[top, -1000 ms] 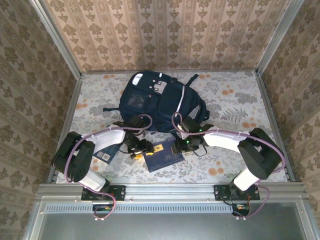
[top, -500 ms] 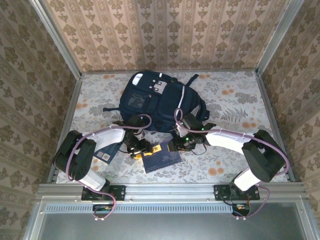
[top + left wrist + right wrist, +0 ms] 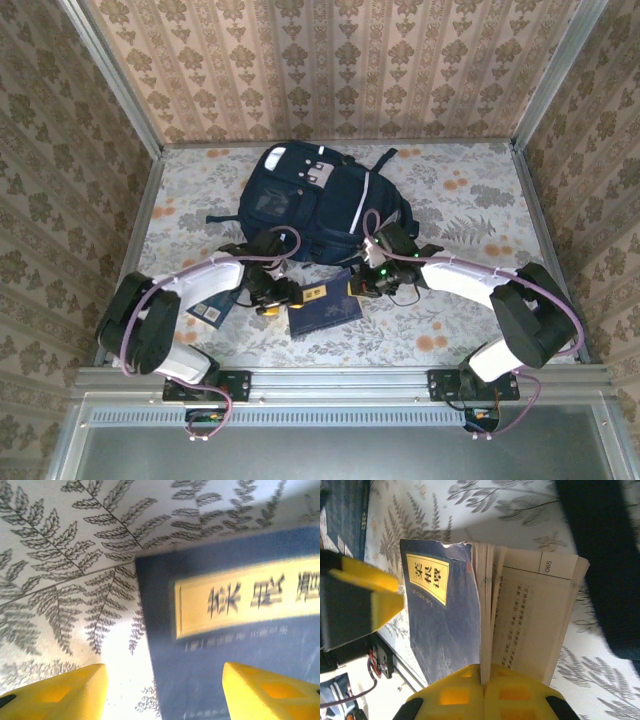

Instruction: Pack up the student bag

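At far left a small dark booklet lies half hidden under the left arm. Beside it the left gripper hangs low with its jaws wide apart, as a second ago, straddling the left edge of the blue book and holding nothing. Its label reads 菜根谭. Behind, at the middle of the floral tablecloth, the student bag lies unmoved, and we cannot see inside it. The right gripper, open a second ago, has pinched shut on the book's right edge. Cover and pages fan up from its fingers.
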You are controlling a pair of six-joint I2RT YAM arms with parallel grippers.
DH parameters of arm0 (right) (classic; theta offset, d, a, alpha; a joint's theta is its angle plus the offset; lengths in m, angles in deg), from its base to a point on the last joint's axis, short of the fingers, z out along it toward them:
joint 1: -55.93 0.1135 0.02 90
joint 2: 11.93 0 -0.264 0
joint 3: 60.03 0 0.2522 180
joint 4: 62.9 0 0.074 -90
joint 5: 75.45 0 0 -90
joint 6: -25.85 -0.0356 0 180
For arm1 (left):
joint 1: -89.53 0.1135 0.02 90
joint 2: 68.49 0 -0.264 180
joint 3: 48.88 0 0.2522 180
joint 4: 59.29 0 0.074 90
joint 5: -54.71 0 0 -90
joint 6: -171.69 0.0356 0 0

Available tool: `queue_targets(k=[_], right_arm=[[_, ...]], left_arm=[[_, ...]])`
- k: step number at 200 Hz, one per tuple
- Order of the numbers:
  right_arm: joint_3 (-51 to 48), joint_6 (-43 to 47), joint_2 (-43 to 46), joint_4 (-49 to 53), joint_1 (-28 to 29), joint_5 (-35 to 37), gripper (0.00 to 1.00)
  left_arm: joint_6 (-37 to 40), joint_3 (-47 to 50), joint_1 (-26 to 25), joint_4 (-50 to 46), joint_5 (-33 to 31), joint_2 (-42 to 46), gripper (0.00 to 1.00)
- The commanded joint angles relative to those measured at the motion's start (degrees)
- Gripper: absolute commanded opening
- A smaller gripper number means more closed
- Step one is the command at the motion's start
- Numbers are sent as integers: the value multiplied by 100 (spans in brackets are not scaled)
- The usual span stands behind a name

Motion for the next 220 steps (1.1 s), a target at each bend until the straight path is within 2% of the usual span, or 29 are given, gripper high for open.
queue_targets(k=[1, 16, 32, 52, 70, 87, 119, 162, 170, 178, 186, 199, 212, 220], right_arm=[[-41, -389, 203, -104, -199, -245, 0], [-11, -608, 161, -133, -273, -414, 0], [-45, -889, 136, -347, -324, -607, 0], [-74, -1178, 112, -578, -373, -804, 0], [-139, -1417, 137, -848, -429, -881, 0], [-203, -1641, 135, -1110, -468, -997, 0], [-269, -1785, 144, -1332, -487, -1135, 0], [-513, -2168, 158, -1883, -501, -1326, 0], [-550, -2210, 165, -1924, -510, -1341, 0], [-585, -2252, 166, -1973, -518, -1356, 0], [-610, -2307, 185, -2015, -544, -1382, 0], [-647, -2358, 224, -2044, -581, -1392, 0], [-677, -2383, 289, -2036, -625, -1362, 0], [-686, -2404, 336, -2027, -661, -1337, 8]], left_arm=[[439, -411, -529, -735, -1166, 565, 64], [751, -658, -913, -918, -1676, 814, 64], [1214, -815, -1248, -915, -1755, 956, 65], [1697, -866, -1986, -667, -2224, 1043, 67], [1915, -950, -2657, -544, -2877, 799, 69], [2086, -1058, -3067, -538, -3336, 372, 70], [2419, -1130, -3584, -209, -4032, -218, 71], [2450, -1110, -3721, 195, -5251, -554, 69], [2435, -1078, -3729, 243, -5417, -557, 65], [2447, -1029, -3729, 294, -5511, -533, 57], [2461, -986, -3745, 339, -5571, -486, 45], [2434, -907, -3772, 353, -5642, -366, 21], [2407, -832, -3782, 334, -5627, -166, 7], [2406, -774, -3788, 336, -5588, -14, 1]])
